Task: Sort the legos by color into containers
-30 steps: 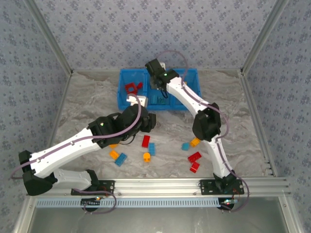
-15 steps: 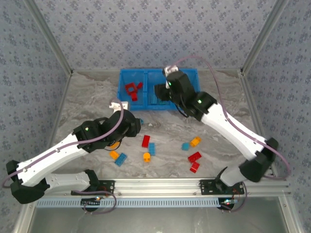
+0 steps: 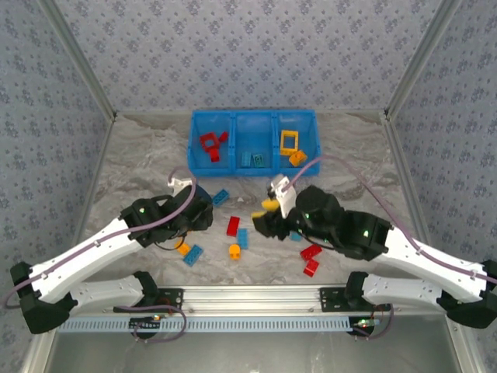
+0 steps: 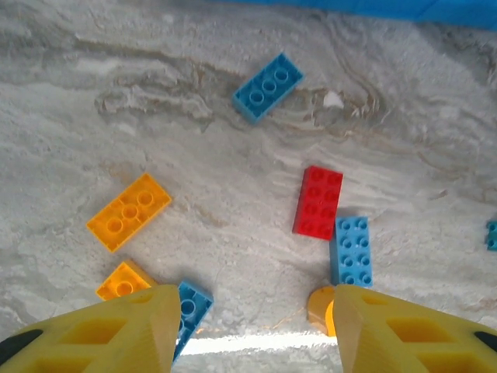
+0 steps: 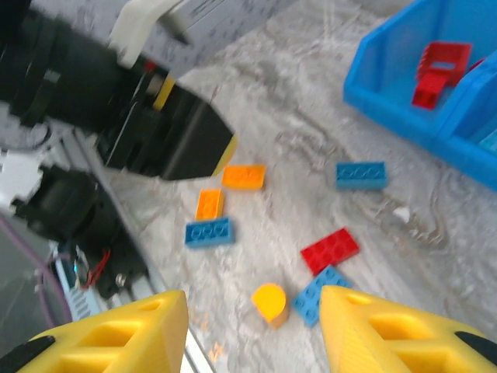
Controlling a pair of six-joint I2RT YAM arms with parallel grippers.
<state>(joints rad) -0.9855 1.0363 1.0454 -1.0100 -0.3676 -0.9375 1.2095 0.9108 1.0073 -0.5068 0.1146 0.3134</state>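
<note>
The tray (image 3: 268,172) sits at the far side of the table (image 3: 140,171) with its three bins side by side. The left bin holds red bricks (image 3: 210,145), the middle one blue bricks (image 3: 252,159), and the right one a yellow frame (image 3: 289,140) and an orange brick (image 3: 297,158). The left gripper (image 4: 252,311) hangs over the loose bricks left of centre, its jaws about half open with nothing between them. In its wrist view a long blue brick (image 4: 268,85) lies at an angle nearest the tray. A red brick (image 4: 318,201) lies just beside a blue brick (image 4: 351,250). Two orange flats (image 4: 129,211) lie to the left, with a blue flat (image 4: 190,307) next to the nearer one. A round yellow piece (image 4: 320,307) sits by the right finger. The right gripper (image 5: 252,311) hangs over the table's middle, facing the left arm, also about half open and empty. The same loose bricks lie beyond its fingers. A red pair (image 3: 311,252) lies on the table beside the right arm, well apart from the tray.
</note>
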